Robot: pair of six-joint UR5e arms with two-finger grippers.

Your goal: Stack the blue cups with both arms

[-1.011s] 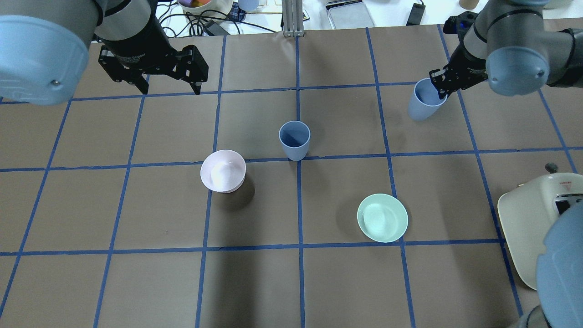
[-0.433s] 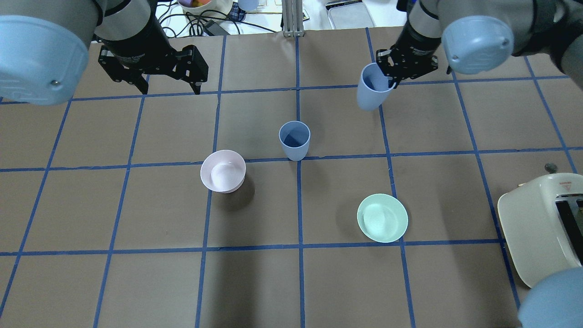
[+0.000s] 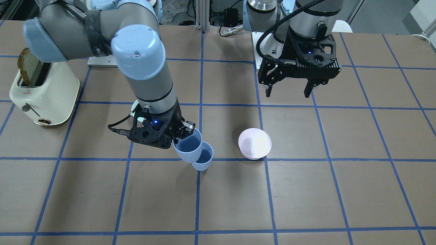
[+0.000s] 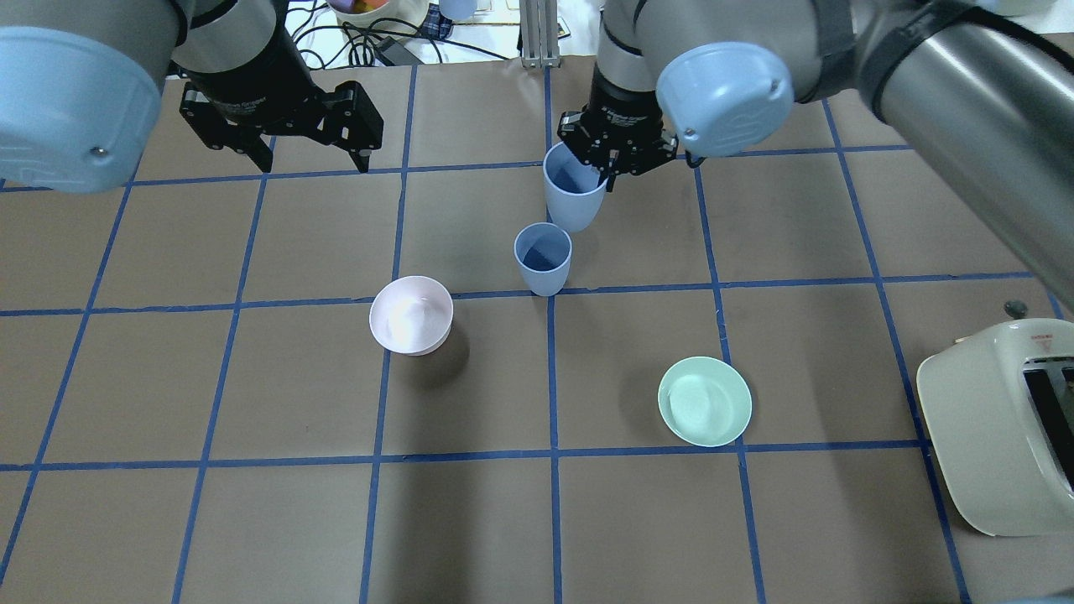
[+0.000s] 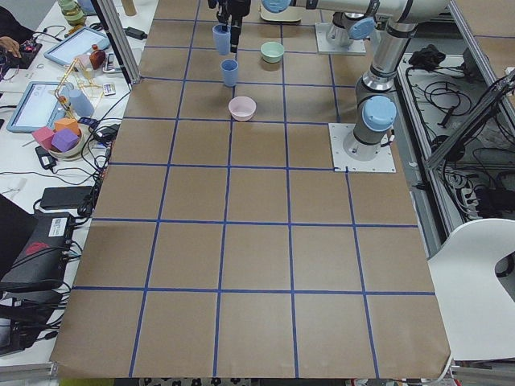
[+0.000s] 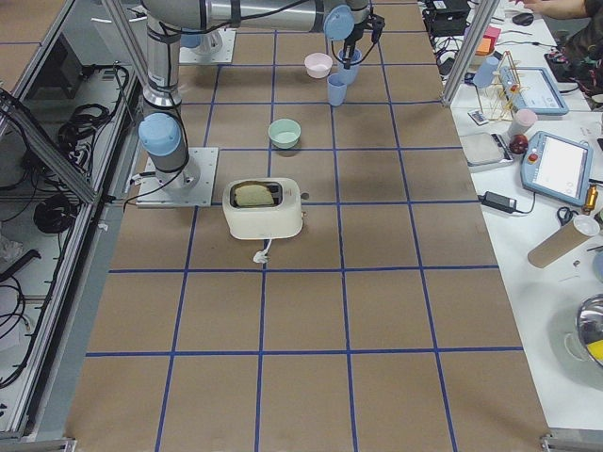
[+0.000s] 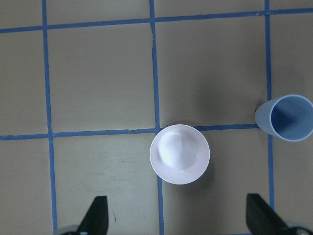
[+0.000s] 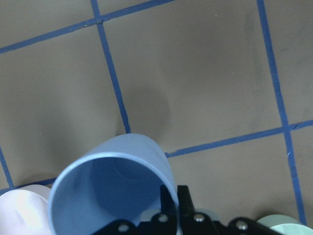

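One blue cup (image 4: 543, 260) stands upright near the table's middle; it also shows in the front view (image 3: 204, 161) and the left wrist view (image 7: 285, 117). My right gripper (image 4: 606, 174) is shut on the rim of the second blue cup (image 4: 575, 197), holding it tilted in the air just behind and slightly right of the standing cup. In the front view the held cup (image 3: 187, 148) overlaps the standing cup's rim. The right wrist view shows the held cup (image 8: 112, 191) close up. My left gripper (image 4: 316, 164) is open and empty, hovering at the far left.
A pale pink bowl (image 4: 411, 315) sits left of the standing cup and a mint-green bowl (image 4: 705, 401) sits nearer on the right. A cream toaster (image 4: 998, 419) stands at the right edge. Cables and clutter lie beyond the table's far edge.
My right arm has carried the held blue cup leftward from the far right to just behind the standing cup. The left arm has not moved.
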